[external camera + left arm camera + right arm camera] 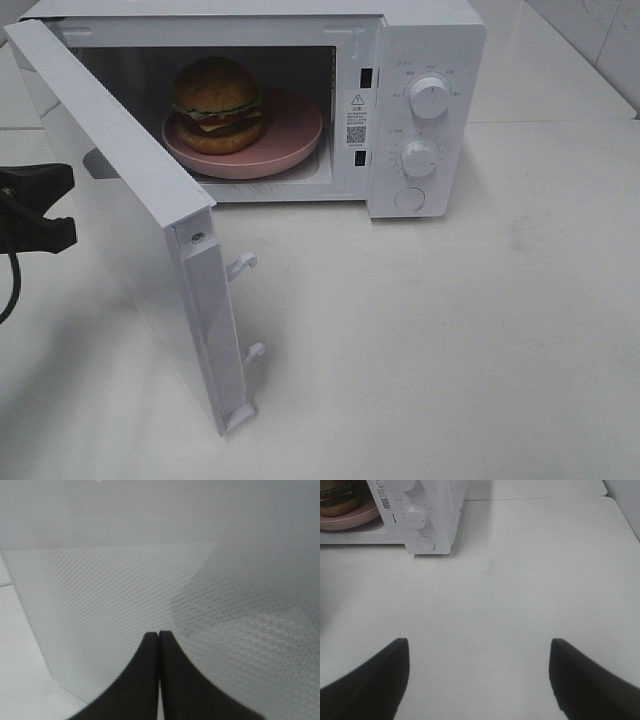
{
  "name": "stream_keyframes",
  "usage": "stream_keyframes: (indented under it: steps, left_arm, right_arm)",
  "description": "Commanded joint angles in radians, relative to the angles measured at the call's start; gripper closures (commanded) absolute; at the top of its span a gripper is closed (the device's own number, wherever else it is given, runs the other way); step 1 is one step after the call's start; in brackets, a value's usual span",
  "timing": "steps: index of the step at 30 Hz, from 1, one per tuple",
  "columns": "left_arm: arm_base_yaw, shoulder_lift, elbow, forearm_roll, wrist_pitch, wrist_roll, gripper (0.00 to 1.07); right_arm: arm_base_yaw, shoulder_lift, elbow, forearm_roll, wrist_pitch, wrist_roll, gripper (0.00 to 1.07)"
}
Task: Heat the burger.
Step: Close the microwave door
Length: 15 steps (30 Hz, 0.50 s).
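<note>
The burger (217,103), with a glossy brown bun, lettuce and cheese, sits on a pink plate (295,135) inside the white microwave (425,60). The microwave door (130,220) hangs wide open toward the front left. My left gripper (30,215) is at the far left, on the outer side of the door. In the left wrist view the left gripper (159,634) is shut and empty, its tips close to the door's dotted window (150,570). My right gripper (479,645) is open over bare table, well in front of the microwave (432,510). The burger (337,497) shows at that view's edge.
Two knobs (430,97) and a round button (410,198) sit on the microwave's right panel. Two white latch hooks (243,264) stick out of the door's free edge. White table (450,350) stretches to the front and right. A tiled wall (600,40) rises at the back right.
</note>
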Motion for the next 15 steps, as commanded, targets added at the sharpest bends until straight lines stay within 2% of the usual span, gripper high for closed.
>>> stream_keyframes:
  steps: [1,2,3,4,6,7,9,10,12,15]
  left_arm:
    - [-0.053,0.03,-0.028,-0.027,-0.008,-0.006,1.07]
    - [-0.053,0.03,-0.028,-0.027,-0.008,-0.006,1.07]
    - [-0.088,0.05,-0.039,-0.075,-0.009,0.004,1.07]
    - [-0.088,0.05,-0.039,-0.075,-0.009,0.004,1.07]
    - [-0.146,0.077,-0.052,-0.167,-0.009,0.009,1.07]
    - [-0.146,0.077,-0.052,-0.167,-0.009,0.009,1.07]
    - [-0.195,0.096,-0.065,-0.234,-0.008,0.033,1.07]
    - [-0.195,0.096,-0.065,-0.234,-0.008,0.033,1.07]
    - [-0.263,0.123,-0.094,-0.333,-0.006,0.09,1.07]
    - [-0.277,0.128,-0.102,-0.352,-0.005,0.1,1.07]
  right_arm:
    - [-0.006,-0.03,0.001,0.003,-0.002,-0.006,0.32]
    - [-0.006,-0.03,0.001,0.003,-0.002,-0.006,0.32]
    - [-0.006,-0.03,0.001,0.003,-0.002,-0.006,0.32]
    - [-0.006,-0.03,0.001,0.003,-0.002,-0.006,0.32]
    - [-0.006,-0.03,0.001,0.003,-0.002,-0.006,0.32]
    - [-0.006,-0.03,0.001,0.003,-0.002,-0.006,0.32]
    - [-0.006,-0.03,0.001,0.003,-0.002,-0.006,0.32]
    - [-0.006,-0.03,0.001,0.003,-0.002,-0.006,0.32]
    - [-0.006,-0.03,0.001,0.003,-0.002,-0.006,0.32]
    - [-0.006,-0.03,0.001,0.003,-0.002,-0.006,0.32]
